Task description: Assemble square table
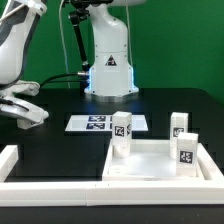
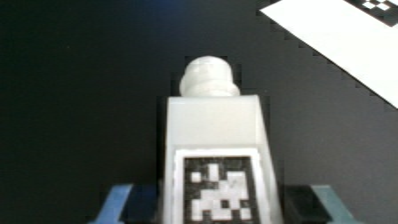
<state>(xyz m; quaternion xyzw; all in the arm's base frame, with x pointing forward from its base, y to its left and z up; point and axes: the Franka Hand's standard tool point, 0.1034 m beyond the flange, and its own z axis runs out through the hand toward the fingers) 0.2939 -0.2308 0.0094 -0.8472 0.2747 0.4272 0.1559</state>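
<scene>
Green backdrop and a matte black table are framing the work. On the exterior view's left, the gripper (image 1: 28,112) is hanging low over the table; the wrist view shows its blue fingers (image 2: 128,203) clamped on a boxy white plastic leg (image 2: 215,140), tagged, with a rounded peg tip. The square tabletop (image 1: 160,165), recessed face up, is lying near right with three legs standing in it. Judging by this, the fourth leg is being picked; next comes lifting and aligning it over the free socket.
</scene>
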